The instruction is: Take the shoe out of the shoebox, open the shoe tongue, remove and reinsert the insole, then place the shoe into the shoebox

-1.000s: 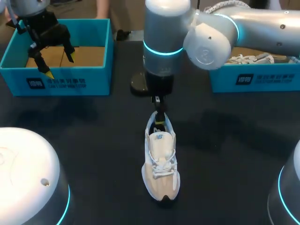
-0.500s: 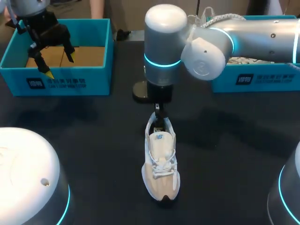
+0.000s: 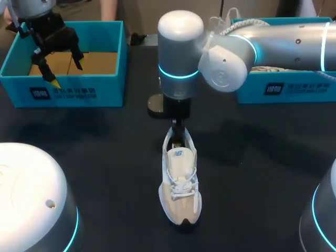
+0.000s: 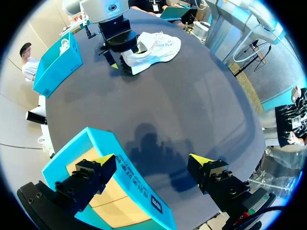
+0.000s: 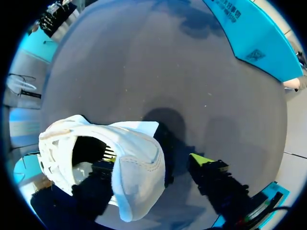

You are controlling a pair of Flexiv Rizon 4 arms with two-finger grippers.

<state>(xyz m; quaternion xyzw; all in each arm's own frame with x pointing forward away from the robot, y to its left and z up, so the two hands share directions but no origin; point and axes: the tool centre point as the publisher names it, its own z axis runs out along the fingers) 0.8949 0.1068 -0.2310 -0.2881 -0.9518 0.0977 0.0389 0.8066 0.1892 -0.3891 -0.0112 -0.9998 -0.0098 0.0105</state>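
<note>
**Clerk:** Item one, right arm. Any movement since the last count?

**Me:** My right gripper [image 3: 178, 135] has sunk a little further at the heel of the shoe [image 3: 180, 181], and that arm's big joint has drifted slightly toward 9 o'clock. The fingers stand wide. One is down inside the heel opening and the other is outside, clear of the back wall, so nothing is clamped.

**Clerk:** Item two, the shoe?

**Me:** It hasn't moved. It's upright at mid-table [image 3: 105, 157], toe to 6 o'clock, heel to 12, and out of both boxes.

**Clerk:** Item three, left arm?

**Me:** Also unmoved. My left gripper [image 3: 55, 60] hangs wide and empty over the shoebox [image 3: 79, 94] at 10 o'clock. The second shoebox [image 3: 283, 89] sits at 2 o'clock.

**Clerk:** What does it mean for the task?

**Me:** As I read it, the descent puts the inner finger in reach of the insole or the heel wall. Removal isn't done, and I can't tell the insole's state from here.
</note>
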